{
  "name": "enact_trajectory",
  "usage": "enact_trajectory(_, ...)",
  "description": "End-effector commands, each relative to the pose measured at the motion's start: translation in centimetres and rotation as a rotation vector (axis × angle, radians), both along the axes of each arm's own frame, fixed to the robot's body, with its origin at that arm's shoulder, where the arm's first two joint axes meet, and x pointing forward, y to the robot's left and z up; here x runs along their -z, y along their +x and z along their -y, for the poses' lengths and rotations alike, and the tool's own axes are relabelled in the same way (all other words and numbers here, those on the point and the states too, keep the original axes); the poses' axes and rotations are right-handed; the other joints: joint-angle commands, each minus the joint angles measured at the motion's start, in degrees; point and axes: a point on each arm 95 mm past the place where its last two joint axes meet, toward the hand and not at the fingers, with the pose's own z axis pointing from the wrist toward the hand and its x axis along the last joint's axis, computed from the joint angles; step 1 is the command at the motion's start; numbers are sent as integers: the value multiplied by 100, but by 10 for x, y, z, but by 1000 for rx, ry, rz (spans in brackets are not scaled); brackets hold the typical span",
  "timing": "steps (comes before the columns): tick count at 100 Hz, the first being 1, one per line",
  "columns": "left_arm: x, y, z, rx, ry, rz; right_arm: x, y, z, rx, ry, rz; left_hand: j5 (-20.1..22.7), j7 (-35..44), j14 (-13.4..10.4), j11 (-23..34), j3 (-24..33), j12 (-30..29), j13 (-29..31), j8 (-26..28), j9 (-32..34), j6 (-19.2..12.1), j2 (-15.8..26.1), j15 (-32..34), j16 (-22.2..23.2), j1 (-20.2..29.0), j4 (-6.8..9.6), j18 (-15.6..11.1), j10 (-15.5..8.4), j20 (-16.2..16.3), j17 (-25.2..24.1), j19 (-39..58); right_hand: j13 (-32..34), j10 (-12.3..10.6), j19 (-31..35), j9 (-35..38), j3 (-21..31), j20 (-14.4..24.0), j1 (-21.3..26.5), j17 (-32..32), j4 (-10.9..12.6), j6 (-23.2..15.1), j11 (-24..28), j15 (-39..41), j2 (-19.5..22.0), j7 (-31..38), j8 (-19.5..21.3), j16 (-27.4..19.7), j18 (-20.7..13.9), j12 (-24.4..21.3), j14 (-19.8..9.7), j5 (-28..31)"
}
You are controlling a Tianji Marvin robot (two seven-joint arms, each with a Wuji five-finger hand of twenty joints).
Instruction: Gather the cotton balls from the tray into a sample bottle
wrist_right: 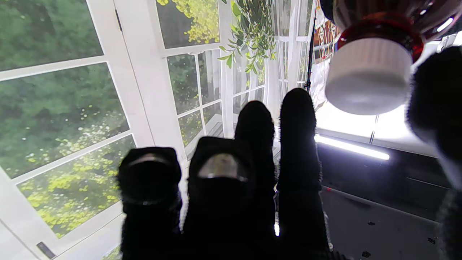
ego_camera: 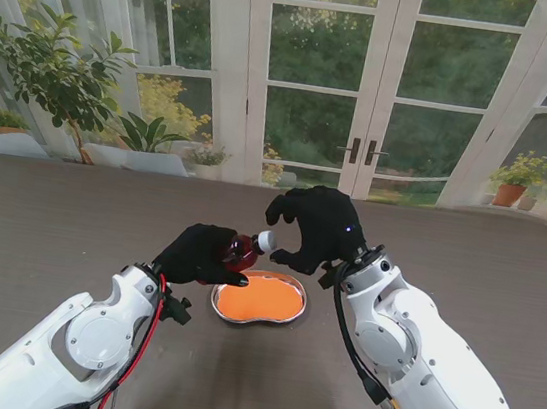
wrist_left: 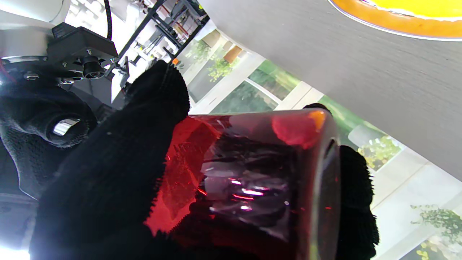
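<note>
Black knit-gloved left hand [ego_camera: 198, 253] clamps the dark red translucent sample bottle [ego_camera: 239, 251]; gloved right hand [ego_camera: 319, 229] curls, fingers apart, around its ribbed white cap [ego_camera: 266, 241] over the orange-lined kidney-shaped metal tray [ego_camera: 259, 298].

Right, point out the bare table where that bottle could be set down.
Bare table lies left of the left hand, right of the right hand, and farther from me toward the windows. It is crowded mid-table: both hands meet at the bottle just beyond the tray.
</note>
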Motion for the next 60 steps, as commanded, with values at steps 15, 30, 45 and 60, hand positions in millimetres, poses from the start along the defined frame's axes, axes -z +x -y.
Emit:
enact_trajectory(15, -2, 0, 3, 14, -3, -4, 0, -1, -6, -6, -1, 2, 866, 619, 138, 84, 1834, 67, 21, 31, 228, -1145, 1498, 117, 8, 1085, 1, -138, -287, 138, -177, 117, 93, -158, 341, 234, 468, -56, 209, 145, -106, 100, 47, 311, -207, 106, 168, 148, -36, 61, -144, 322)
enact_trajectory(30, -2, 0, 3, 14, -2, -3, 0, -1, -7, -10, 3, 3, 869, 622, 139, 83, 1832, 66, 16, 34, 226, -1136, 1502, 116, 8, 1086, 0, -127, -281, 139, -179, 116, 91, -179, 363, 353, 463, -66, 277, 184, -93, 121, 31, 385, -178, 106, 174, 179, -33, 59, -139, 425)
enact_trajectory(45, -3, 0, 3, 15, -2, -2, 0, -1, -8, -14, 7, 3, 872, 622, 132, 86, 1831, 66, 21, 34, 228, -1143, 1500, 122, 9, 1087, 1, -139, -291, 140, -169, 119, 90, -192, 376, 455, 469, -75, 318, 213, -84, 121, 16, 437, -156, 130, 194, 203, -21, 58, -135, 536)
enact_trajectory(60, -3, 0, 4, 15, -2, -2, 1, -1, -9, -18, 7, 1, 871, 619, 132, 88, 1834, 69, 20, 31, 230, -1140, 1505, 122, 9, 1090, 2, -140, -292, 139, -174, 117, 88, -209, 396, 571, 475, -83, 374, 249, -73, 113, 7, 504, -121, 175, 229, 234, -20, 62, -118, 640)
